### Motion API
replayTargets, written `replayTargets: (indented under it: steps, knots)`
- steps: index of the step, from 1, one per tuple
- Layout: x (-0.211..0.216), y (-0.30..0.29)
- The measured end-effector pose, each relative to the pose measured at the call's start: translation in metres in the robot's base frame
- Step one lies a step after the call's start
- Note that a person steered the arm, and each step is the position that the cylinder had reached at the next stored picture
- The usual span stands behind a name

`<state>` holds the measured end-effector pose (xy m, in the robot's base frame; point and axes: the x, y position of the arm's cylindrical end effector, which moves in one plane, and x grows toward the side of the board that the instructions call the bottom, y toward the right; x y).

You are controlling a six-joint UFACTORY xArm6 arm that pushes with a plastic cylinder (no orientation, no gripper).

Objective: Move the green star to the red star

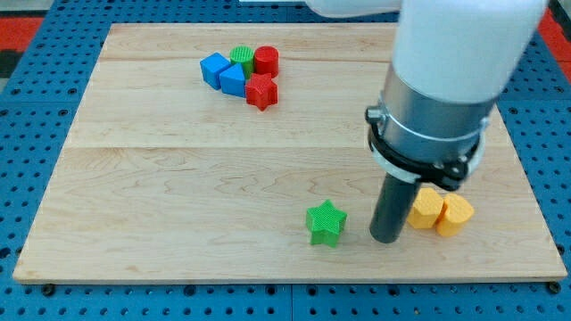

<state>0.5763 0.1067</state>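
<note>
The green star (326, 223) lies on the wooden board (178, 178) near the view's bottom, right of centre. The red star (261, 91) lies near the view's top, at the lower right of a tight cluster of blocks. My tip (385, 239) rests on the board just to the right of the green star, with a small gap between them. The rod rises into the large white and grey arm body above.
The cluster holds two blue blocks (214, 69) (234, 80), a green cylinder (242, 58) and a red cylinder (266, 61). Two yellow blocks (426, 208) (455, 215) sit right of my tip, touching each other. Blue matting surrounds the board.
</note>
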Motion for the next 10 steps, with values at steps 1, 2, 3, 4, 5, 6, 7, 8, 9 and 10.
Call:
replayTargets:
  steps: [1,2,3,4,5,6,7,8,9,10]
  knots:
    - [0.003,-0.032]
    - [-0.024,-0.065]
    - [-0.080,-0.070]
    - [-0.092,-0.066]
    - [-0.065,-0.037]
    - [-0.044,-0.006]
    - [-0.020,-0.019]
    - [-0.012,-0.059]
    - [-0.020,-0.106]
    - [-0.054,-0.116]
